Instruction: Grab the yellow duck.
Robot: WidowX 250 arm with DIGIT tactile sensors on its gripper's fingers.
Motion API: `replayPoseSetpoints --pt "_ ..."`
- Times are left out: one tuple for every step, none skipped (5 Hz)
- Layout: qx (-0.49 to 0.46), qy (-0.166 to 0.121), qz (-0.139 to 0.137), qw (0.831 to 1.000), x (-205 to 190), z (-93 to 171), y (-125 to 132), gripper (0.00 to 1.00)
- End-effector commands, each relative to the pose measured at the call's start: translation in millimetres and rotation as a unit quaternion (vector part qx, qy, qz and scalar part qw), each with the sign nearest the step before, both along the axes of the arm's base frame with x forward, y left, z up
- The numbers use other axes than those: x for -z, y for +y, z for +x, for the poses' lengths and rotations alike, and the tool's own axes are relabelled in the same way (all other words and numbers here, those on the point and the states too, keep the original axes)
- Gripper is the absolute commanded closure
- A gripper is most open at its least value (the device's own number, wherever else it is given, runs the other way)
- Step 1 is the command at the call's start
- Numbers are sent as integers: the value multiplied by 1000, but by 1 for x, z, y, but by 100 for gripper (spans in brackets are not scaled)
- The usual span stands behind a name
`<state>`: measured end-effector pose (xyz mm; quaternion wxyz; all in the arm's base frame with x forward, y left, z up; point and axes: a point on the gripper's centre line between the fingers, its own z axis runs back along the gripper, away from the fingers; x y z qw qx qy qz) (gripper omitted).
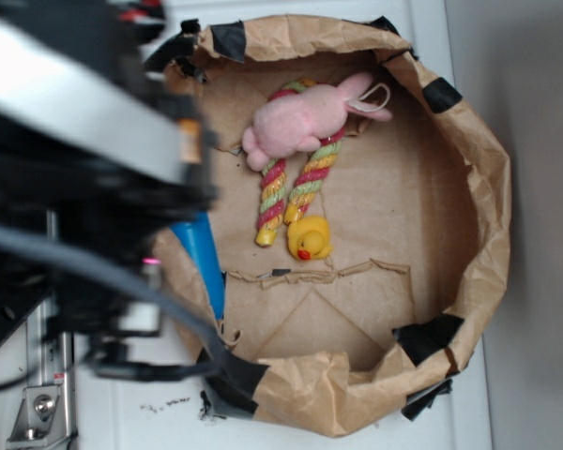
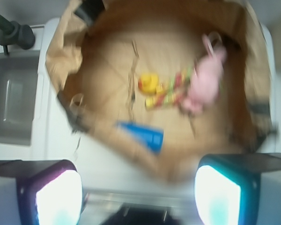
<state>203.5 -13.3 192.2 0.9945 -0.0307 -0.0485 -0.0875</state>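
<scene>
The small yellow duck (image 1: 311, 238) with an orange-red beak sits on the floor of a brown paper basin (image 1: 432, 216), just below the end of a twisted rope toy. The blurred wrist view shows the yellow duck (image 2: 148, 82) far ahead, near the middle of the basin. My gripper (image 2: 138, 197) is open, its two glowing fingertips (image 2: 58, 199) wide apart at the bottom corners with nothing between them. It hangs high, outside the basin's near rim. In the exterior view the black arm (image 1: 84, 159) fills the left side and the fingers are hidden.
A pink plush bunny (image 1: 305, 117) lies across the yellow-red-green rope toy (image 1: 296, 187). A blue tapered object (image 1: 203, 258) leans at the basin's left wall. The crumpled paper rim (image 1: 493, 225) stands up all around. A grey sink (image 2: 11, 103) lies beside the basin.
</scene>
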Motion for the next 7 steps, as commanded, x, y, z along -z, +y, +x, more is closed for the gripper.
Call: replayPoseSetpoints --pt "32 -13 35 999 61 51 25 0" --pt "41 9 63 997 102 63 36 0" --pt "27 9 82 996 132 79 32 0" --pt "28 40 79 996 164 91 19 0" --pt "33 60 67 995 181 97 -1 0" --pt "91 98 4 991 181 79 -44 0" --pt "115 91 23 989 179 54 -60 0"
